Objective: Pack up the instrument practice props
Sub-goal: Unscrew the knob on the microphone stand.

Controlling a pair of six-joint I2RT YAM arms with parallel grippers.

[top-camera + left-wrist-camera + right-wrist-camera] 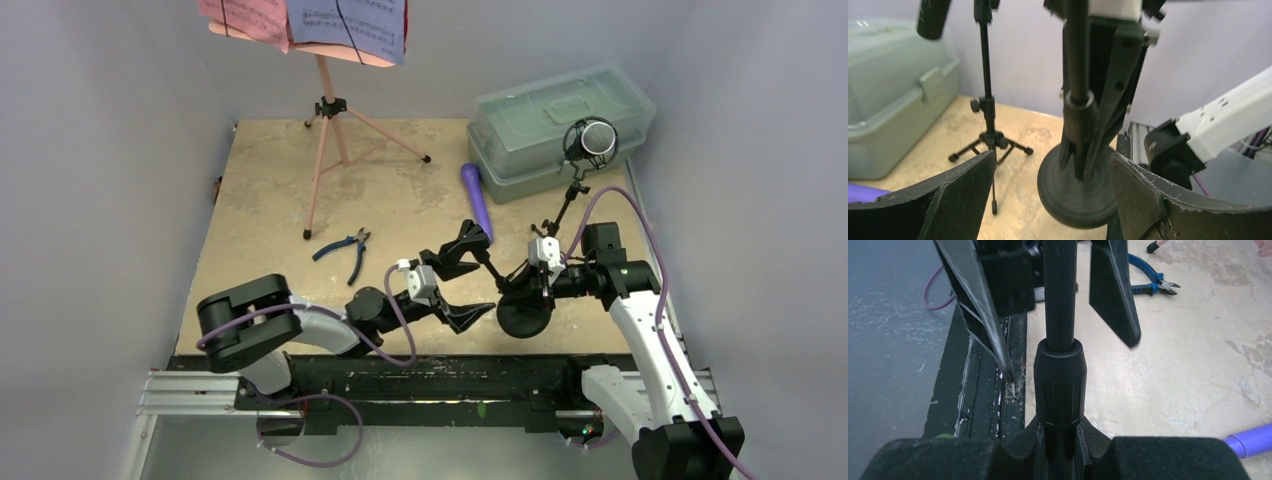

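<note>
My right gripper (1060, 436) is shut on the pole of a black mic support (1060, 340) with a round base (523, 316), held tilted near the table's front edge. My left gripper (478, 272) is open, and its fingers (1113, 295) stand on either side of that pole without touching it. The round base (1075, 197) shows between them in the left wrist view. A black silver-headed mic (598, 139) sits on a tripod support (987, 135) behind. The purple mic (477, 198) lies on the table. The pink music rack (325, 130) holds music sheets (345, 20) at the back.
A translucent greenish lidded box (560, 125) stands at the back right, beside the tripod support. Blue-handled pliers (345, 250) lie left of my left gripper. Walls close in the board on the left, back and right. A black rail (430, 375) runs along the front.
</note>
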